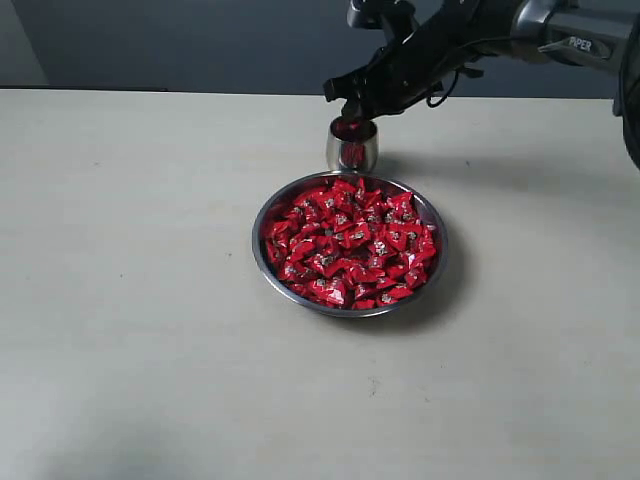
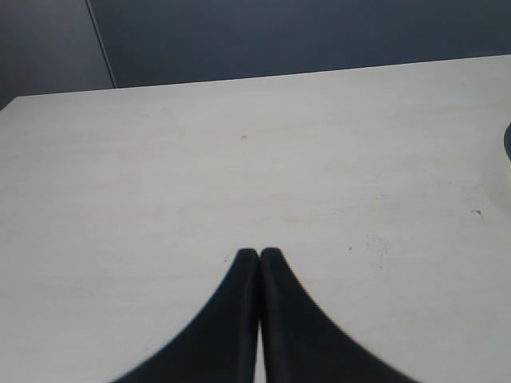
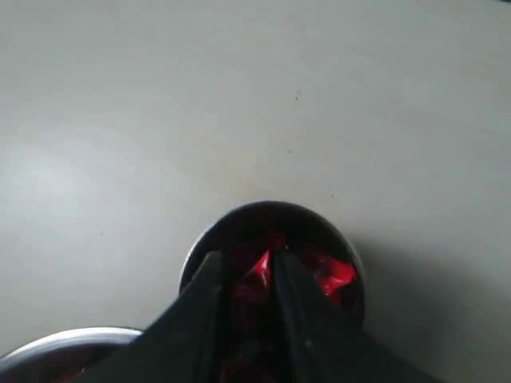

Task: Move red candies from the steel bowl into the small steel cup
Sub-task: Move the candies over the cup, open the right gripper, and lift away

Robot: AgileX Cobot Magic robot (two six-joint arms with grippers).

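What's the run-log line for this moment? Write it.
right gripper: over small steel cup, pinching red candy | left gripper: shut, empty | steel bowl: heaped red candies

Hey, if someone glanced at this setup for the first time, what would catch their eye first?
The wide, shallow shiny steel bowl in the middle of the pale table, heaped with glossy red wrapped candies. Just beyond it, the right gripper hangs over the small upright cylindrical steel cup, its jaws pinching one red candy above others already inside.

The pale, matte worktop point(image 1: 130, 300) carries a wide steel bowl point(image 1: 257, 240) of red candies point(image 1: 350, 245) and, just beyond it, a small steel cup point(image 1: 337, 150).
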